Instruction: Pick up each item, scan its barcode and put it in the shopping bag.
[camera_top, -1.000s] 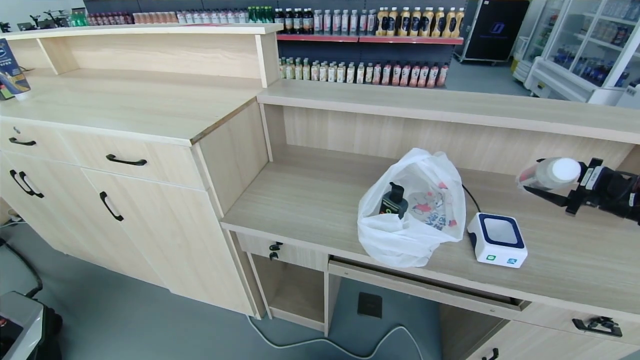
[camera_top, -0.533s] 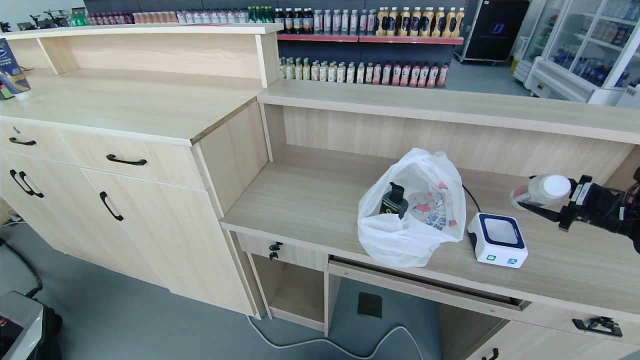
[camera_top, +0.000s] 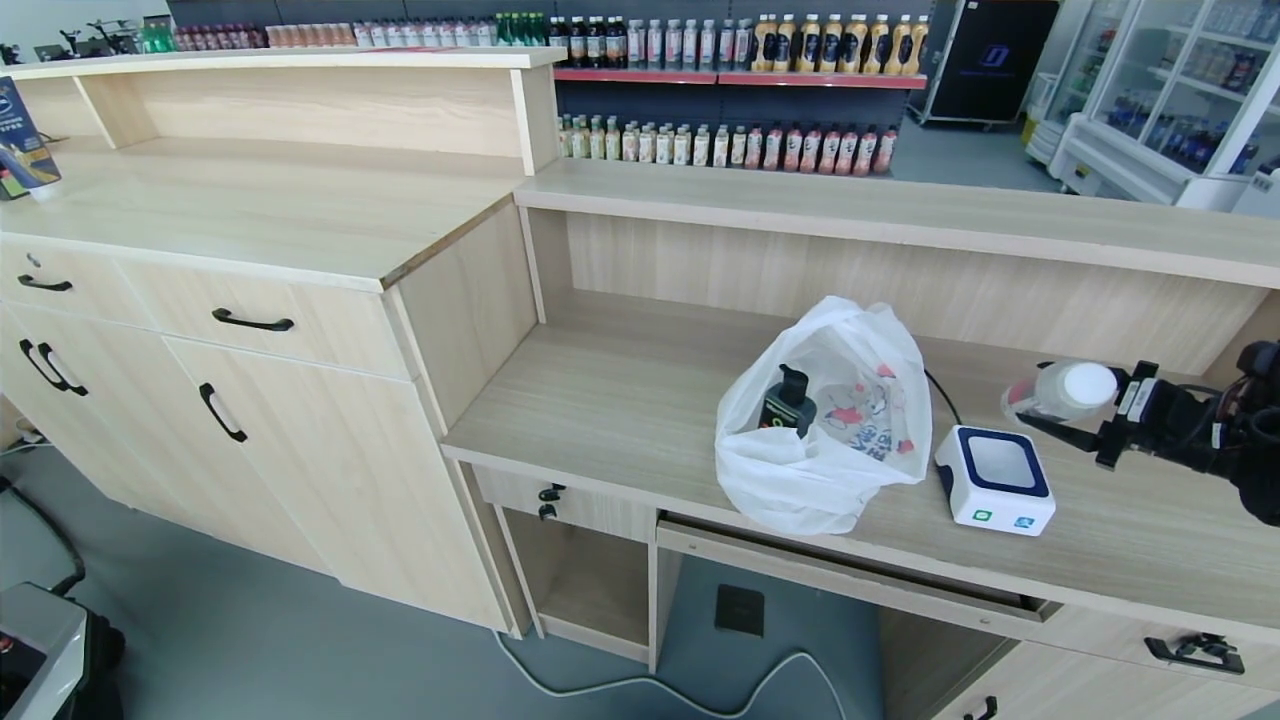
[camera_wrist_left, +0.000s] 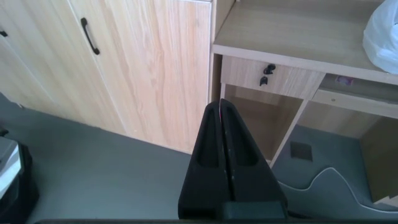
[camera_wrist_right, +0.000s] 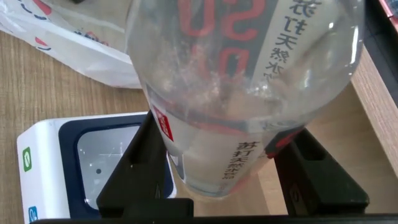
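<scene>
Clear plastic bottle (camera_top: 1078, 387) sits clamped in the right tool (camera_top: 1040, 396), above the surface (camera_top: 620, 400), just right of the white scanner (camera_top: 995, 478). The shopping bag (camera_top: 820, 420) stands left of the scanner. The left tool (camera_wrist_left: 224, 111) has its fingers pressed together.

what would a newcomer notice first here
The right gripper holds a clear bottle with its cap up above the counter, close to the white scanner. Beside the scanner sits a white shopping bag with a dark bottle inside.
</scene>
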